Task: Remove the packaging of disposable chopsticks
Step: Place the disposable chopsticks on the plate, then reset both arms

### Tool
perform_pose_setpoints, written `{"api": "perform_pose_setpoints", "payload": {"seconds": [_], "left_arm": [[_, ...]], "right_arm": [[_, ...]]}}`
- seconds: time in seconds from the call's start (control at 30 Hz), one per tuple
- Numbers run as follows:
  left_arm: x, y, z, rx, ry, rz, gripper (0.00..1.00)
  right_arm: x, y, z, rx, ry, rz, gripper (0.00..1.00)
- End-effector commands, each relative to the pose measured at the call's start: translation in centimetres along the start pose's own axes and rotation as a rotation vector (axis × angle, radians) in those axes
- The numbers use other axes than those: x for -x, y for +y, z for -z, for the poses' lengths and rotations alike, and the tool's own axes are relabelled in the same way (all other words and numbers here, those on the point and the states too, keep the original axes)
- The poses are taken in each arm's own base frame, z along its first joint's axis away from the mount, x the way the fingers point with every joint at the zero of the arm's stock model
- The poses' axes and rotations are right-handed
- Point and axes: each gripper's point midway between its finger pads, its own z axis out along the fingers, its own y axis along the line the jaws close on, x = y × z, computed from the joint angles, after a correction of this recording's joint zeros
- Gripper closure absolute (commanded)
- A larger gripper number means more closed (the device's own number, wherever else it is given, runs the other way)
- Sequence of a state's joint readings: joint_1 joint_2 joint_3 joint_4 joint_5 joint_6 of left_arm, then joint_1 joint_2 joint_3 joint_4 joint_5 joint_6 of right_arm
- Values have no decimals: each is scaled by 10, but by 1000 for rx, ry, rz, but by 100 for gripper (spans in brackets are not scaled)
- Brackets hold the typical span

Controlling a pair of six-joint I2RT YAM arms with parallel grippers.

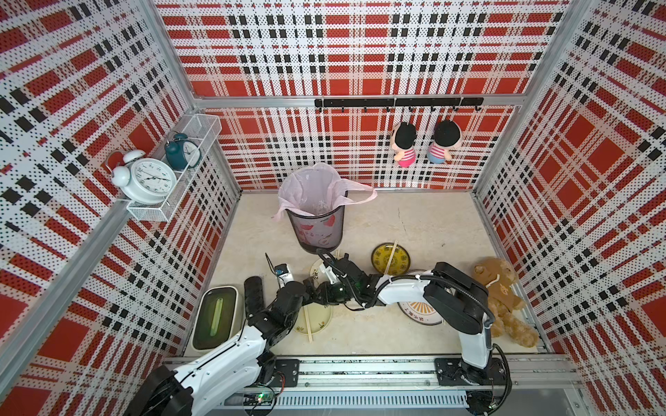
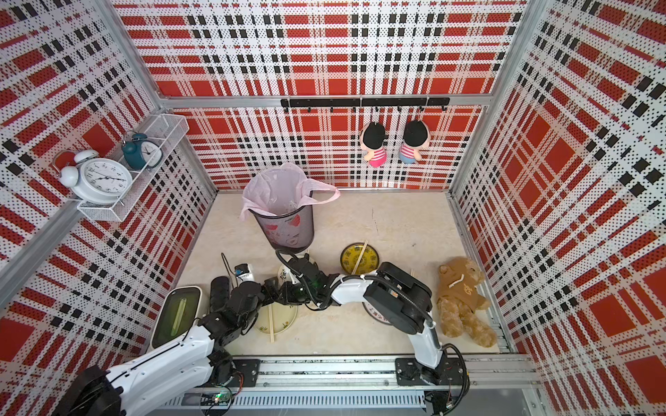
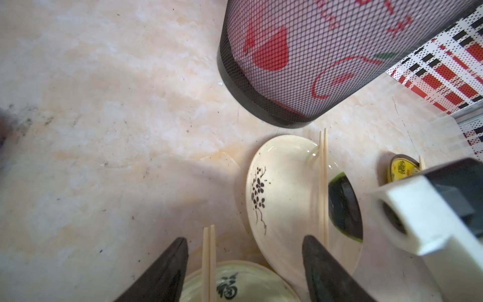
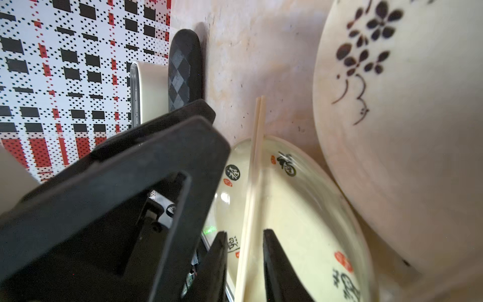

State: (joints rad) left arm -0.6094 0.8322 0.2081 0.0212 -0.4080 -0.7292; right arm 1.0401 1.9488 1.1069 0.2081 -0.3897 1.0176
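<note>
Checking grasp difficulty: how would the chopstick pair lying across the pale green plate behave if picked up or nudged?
The chopstick pair looks thin and stiff, probably light. It rests across the glossy plate, one end overhanging the rim, so a nudge may slide or pivot it. The sticks lie tight together, so likely lift as one.

Dark character 福 on the pale green plate (image 4: 300, 209); hour numerals on the white alarm clock (image 1: 149, 179)
</note>
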Motion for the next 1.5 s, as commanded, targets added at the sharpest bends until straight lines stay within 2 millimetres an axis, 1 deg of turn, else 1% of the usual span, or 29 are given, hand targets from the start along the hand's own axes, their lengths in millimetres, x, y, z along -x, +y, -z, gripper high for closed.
{"api": "perform_pose_setpoints", "payload": {"seconds": [0.0,0.1,0.23,0.33,0.37,0.4,0.43,0.47,0.5,0.57,0.6,0.67,0.73,0.8,0.9,0.93,1.03,1.07,1.1,1.17,1.23,1.27,1.33,1.4,1.43,1.47], "left_arm": [[18,-13,7,-31,-34,-3,24],[28,-21,12,-53,-51,-1,19],[37,-33,16,-90,-66,-9,14],[54,-54,23,-182,-125,-25,5],[63,-63,26,-221,-157,-27,3],[71,-70,30,-251,-192,-26,1],[80,-73,33,-260,-223,-17,0],[89,-74,35,-252,-256,-14,2],[99,-74,38,-239,-290,-12,2],[114,-74,44,-222,-352,-14,2],[122,-71,46,-210,-386,-13,2],[136,-64,48,-180,-452,-27,2],[147,-57,50,-161,-510,-40,2],[158,-41,51,-118,-576,-35,2],[170,-11,53,-5,-663,-36,2],[173,-1,52,40,-681,-47,2],[177,25,51,159,-747,-96,2],[177,29,52,175,-774,-113,2],[175,33,52,184,-792,-121,2],[173,32,47,182,-802,-191,2],[170,43,39,252,-785,-212,2],[168,50,36,278,-780,-214,2],[166,63,32,279,-791,-217,1],[163,62,34,230,-820,-247,2],[163,66,34,256,-831,-239,2],[162,72,30,284,-819,-235,2]], "right_arm": [[14,29,29,-7,-96,99,71],[19,36,51,-34,-147,134,68],[28,37,81,-105,-219,195,61],[46,33,115,-220,-328,273,53],[56,30,131,-279,-387,309,50],[66,28,148,-333,-452,337,45],[72,31,162,-348,-492,375,31],[83,31,180,-376,-546,407,15],[91,28,198,-403,-588,418,4],[108,19,233,-454,-674,422,0],[115,15,252,-465,-718,417,0],[126,7,282,-480,-794,433,0],[136,-8,314,-526,-877,440,0],[144,-32,346,-608,-959,430,0],[150,-74,386,-779,-1053,436,0],[149,-89,400,-863,-1093,452,0],[142,-130,430,-1045,-1163,464,0],[140,-145,438,-1088,-1167,445,0],[138,-158,441,-1110,-1164,434,0],[131,-186,444,-1148,-1172,446,0],[123,-205,447,-1200,-1198,470,0],[120,-211,447,-1222,-1209,486,0],[120,-220,442,-1233,-1195,492,0],[122,-233,436,-1234,-1153,470,0],[121,-238,435,-1229,-1161,471,0],[119,-242,435,-1227,-1177,466,0]]}}
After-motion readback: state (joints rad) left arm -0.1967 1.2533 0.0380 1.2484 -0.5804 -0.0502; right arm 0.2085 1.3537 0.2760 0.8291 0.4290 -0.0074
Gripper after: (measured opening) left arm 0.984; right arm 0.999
